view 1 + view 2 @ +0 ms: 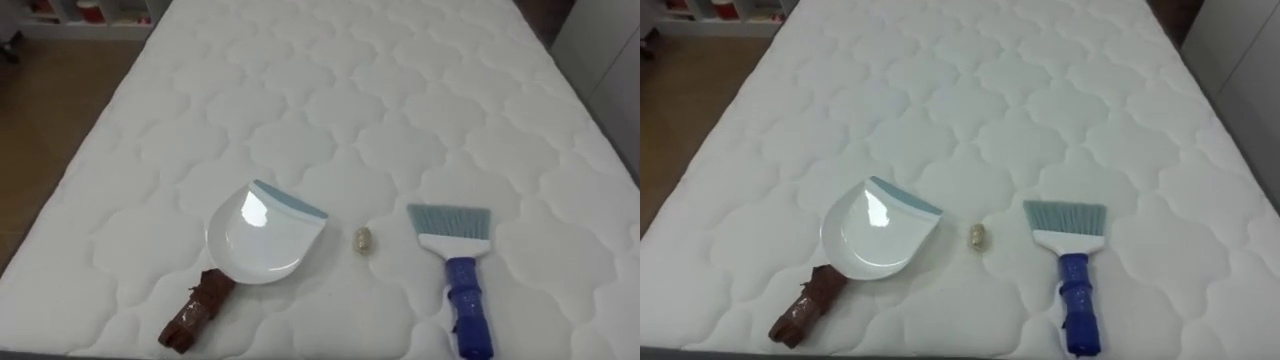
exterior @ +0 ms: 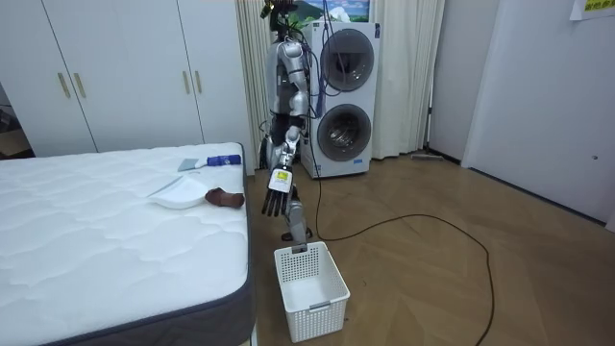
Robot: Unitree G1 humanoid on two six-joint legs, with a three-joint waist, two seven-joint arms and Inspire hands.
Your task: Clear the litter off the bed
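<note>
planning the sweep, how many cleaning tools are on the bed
2: a dustpan near the bed's near edge, on the left, and a brush to its right. Nothing seems hidden.

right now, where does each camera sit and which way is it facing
left eye view: on the robot's head, looking down at the mattress with dustpan, scrap and brush.
right eye view: same head, slightly right, same scene.
room view: out on the floor, looking at the whole robot beside the mattress, left robot hand hanging open, basket near its feet.
shared: dustpan and brush show in all three.
</note>
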